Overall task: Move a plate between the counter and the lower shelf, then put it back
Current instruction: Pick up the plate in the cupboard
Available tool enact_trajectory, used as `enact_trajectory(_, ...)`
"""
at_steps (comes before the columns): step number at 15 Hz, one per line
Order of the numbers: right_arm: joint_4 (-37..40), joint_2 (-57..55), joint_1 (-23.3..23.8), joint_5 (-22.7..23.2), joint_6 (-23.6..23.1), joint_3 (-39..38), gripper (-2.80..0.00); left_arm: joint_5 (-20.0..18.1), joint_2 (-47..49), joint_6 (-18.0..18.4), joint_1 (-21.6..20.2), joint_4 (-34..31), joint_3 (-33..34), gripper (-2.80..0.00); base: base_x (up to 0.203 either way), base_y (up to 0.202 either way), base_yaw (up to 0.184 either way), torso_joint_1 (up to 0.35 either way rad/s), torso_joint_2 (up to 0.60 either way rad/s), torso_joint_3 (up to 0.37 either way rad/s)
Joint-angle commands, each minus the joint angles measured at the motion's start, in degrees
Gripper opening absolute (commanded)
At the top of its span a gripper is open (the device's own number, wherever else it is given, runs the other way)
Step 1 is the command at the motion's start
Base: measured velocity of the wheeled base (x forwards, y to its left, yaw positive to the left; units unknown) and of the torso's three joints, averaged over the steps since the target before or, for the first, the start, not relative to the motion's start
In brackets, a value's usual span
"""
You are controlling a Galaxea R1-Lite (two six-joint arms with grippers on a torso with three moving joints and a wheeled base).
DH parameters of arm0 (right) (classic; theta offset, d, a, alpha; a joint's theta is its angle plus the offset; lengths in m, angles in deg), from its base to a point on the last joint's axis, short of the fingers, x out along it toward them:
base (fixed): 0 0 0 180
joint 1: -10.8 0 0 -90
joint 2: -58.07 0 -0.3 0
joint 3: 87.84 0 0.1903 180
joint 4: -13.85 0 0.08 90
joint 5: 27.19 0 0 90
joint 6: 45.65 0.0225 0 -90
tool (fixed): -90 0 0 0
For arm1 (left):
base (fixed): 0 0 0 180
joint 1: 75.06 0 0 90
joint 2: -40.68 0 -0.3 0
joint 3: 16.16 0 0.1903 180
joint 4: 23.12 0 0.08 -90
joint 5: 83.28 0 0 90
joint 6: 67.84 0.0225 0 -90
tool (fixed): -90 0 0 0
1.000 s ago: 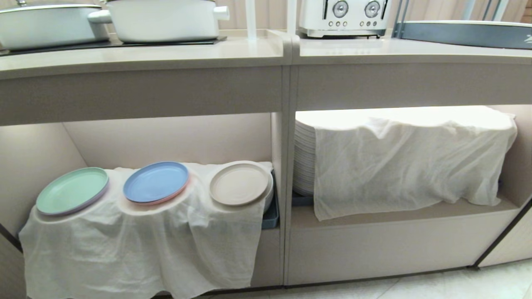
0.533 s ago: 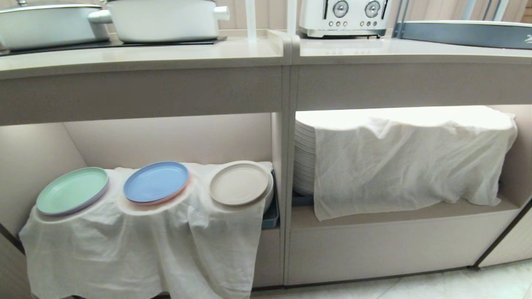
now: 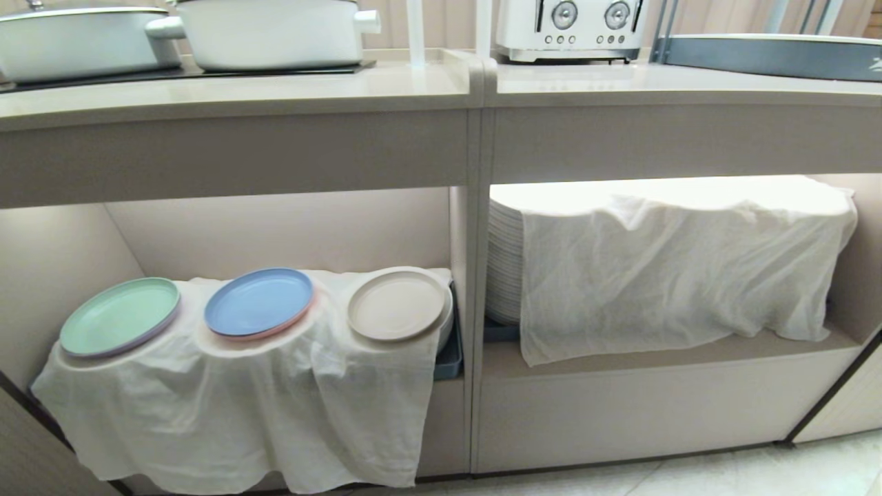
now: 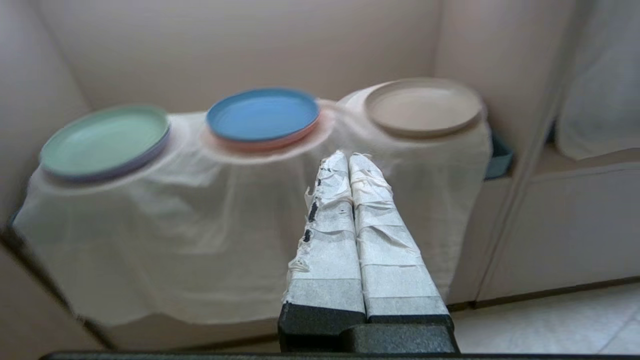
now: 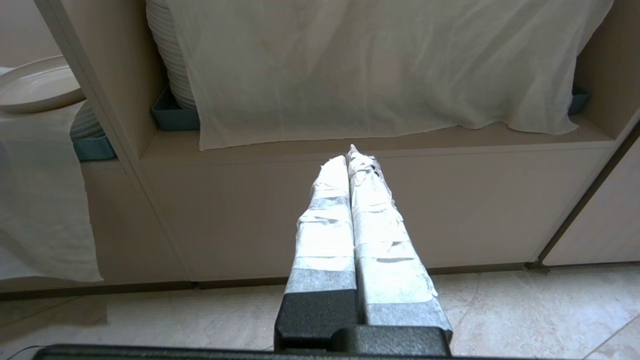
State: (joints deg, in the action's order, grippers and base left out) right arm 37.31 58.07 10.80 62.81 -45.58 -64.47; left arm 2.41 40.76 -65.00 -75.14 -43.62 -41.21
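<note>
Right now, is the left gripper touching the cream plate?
Apart. The left wrist view shows the left gripper short of the plate, with cloth between.

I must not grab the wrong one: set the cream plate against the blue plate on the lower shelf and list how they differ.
The cream plate is plain beige; the blue plate is bright blue. The cream plate lies next to the shelf's divider, the blue plate in the middle of the row of three. A pink rim shows under the blue plate, none under the cream plate. Both lie flat on the white cloth.
</note>
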Motion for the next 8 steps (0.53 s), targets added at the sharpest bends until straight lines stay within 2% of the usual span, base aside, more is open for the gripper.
enact_trajectory(1, 0.0, 0.0, 0.0, 0.0, 0.0, 0.0, -2.8, -3.1, 0.0, 0.1, 0.0, 0.0, -1.9, -2.8, 0.0, 0.0, 0.0, 0.0, 0.0, 0.0)
enact_trajectory(3, 0.0, 0.0, 0.0, 0.0, 0.0, 0.0, -2.8, -6.1, 0.0, 0.4, -0.1, -0.4, -2.8, -2.8, 0.0, 0.0, 0.0, 0.0, 0.0, 0.0)
enact_trajectory(6, 0.0, 0.0, 0.0, 0.0, 0.0, 0.0, -2.8, -14.2, 0.5, 0.8, -0.1, -1.1, -3.5, -2.8, 0.0, 0.0, 0.0, 0.0, 0.0, 0.0)
enact_trajectory(8, 0.0, 0.0, 0.0, 0.0, 0.0, 0.0, -2.8, -16.3, 3.4, 0.8, -0.1, -3.0, -5.5, -2.8, 0.0, 0.0, 0.0, 0.0, 0.0, 0.0)
